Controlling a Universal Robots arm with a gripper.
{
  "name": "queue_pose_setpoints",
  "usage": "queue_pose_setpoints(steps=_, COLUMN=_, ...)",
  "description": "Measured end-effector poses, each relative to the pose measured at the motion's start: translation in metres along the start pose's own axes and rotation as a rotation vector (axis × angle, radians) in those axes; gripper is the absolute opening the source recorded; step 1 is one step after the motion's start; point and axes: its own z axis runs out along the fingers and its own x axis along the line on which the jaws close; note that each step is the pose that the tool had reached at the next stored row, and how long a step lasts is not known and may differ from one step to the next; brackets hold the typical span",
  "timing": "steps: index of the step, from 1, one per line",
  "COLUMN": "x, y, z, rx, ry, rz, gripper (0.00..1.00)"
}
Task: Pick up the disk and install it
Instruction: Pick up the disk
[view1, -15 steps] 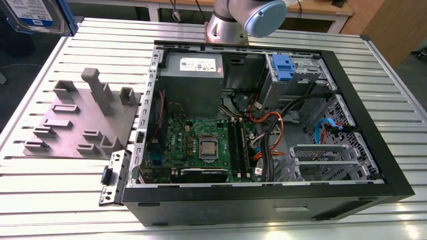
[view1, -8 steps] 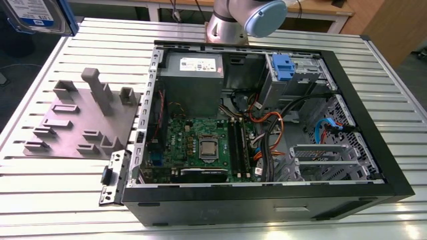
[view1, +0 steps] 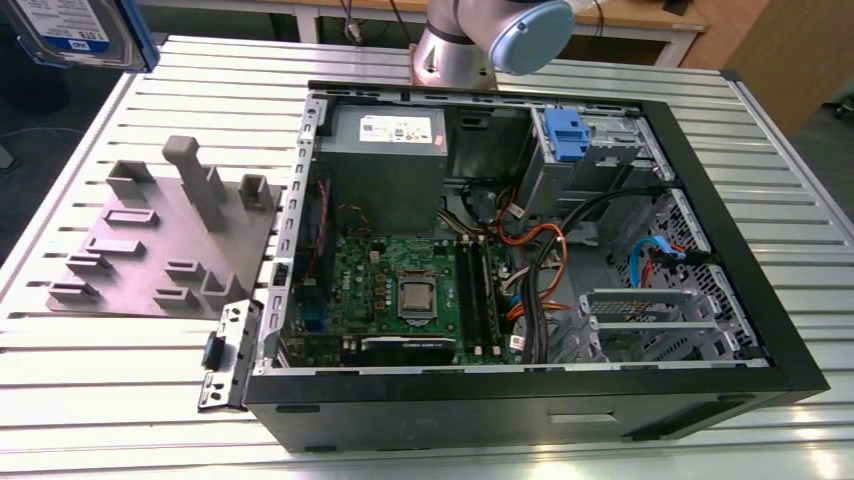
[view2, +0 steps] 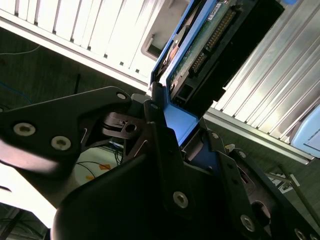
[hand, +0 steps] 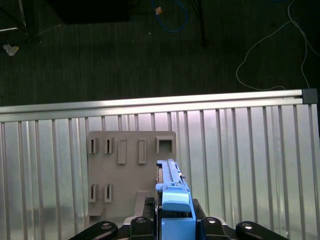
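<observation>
Both black fingers (view2: 159, 135) of the gripper (view2: 179, 116) clamped on the blue rail (view2: 186, 127) of the disk (view2: 210, 42), green circuit side showing in the second wrist view. Edge-on in the first wrist view, held above the grey peg plate (hand: 127, 165). Underneath, a slatted aluminium table (view1: 787, 170); past its edge, dark carpet (hand: 100, 55); at the exterior view's upper right, a brown wooden panel (view1: 787, 50). At that view's upper left corner, the disk, label outward, lifted well clear of the slats. Next, at left, the peg plate lying flat, posts upright, just beside the case (view1: 534, 395). Bare slats all round both, broadest along the near edge and at far right. Centre to right, the open black case on its side. Inside, left to right: power supply (view1: 384, 135) at the back, motherboard (view1: 400, 285) nearer, orange and black cables (view1: 534, 245), drive cage (view1: 601, 160) with blue latch (view1: 566, 135) at the back, grey bracket (view1: 641, 320) nearer. Behind the case, top centre, the arm's base (view1: 454, 55).
</observation>
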Motion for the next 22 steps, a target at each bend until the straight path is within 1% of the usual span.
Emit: queue_pose_setpoints(steps=22, x=-0.0005, y=-0.0065, z=0.0000, rx=0.0000, ry=0.0000, rz=0.000, gripper=0.36)
